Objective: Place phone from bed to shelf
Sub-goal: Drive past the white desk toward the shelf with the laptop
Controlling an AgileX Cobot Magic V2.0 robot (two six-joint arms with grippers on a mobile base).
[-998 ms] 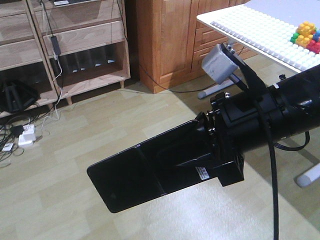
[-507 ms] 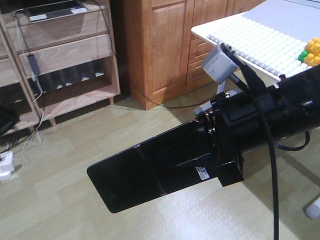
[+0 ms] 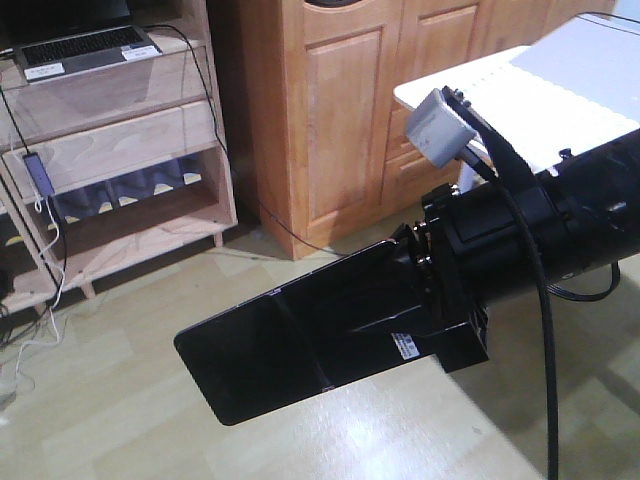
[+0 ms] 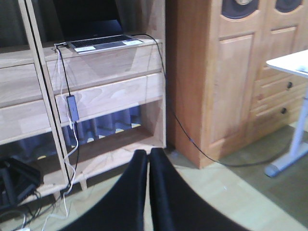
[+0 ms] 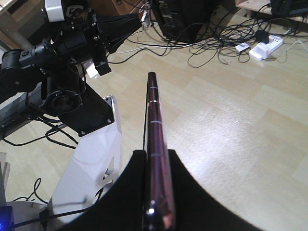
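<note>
Right arm (image 3: pixel 560 220) stretched out above floor (image 3: pixel 120 400). Right claw (image 5: pixel 156 166) clamped on phone (image 3: pixel 270 350); phone sticks out past claw tips. Left claw (image 4: pixel 148 161) pressed together.

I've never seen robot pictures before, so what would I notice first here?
The big glossy black phone jumps out first. It is in the middle of the front view, held out over the pale floor and pinched in the right gripper. Next comes the silver laptop, sitting on the wooden shelf at upper left, beside a tall orange-brown cabinet.
</note>
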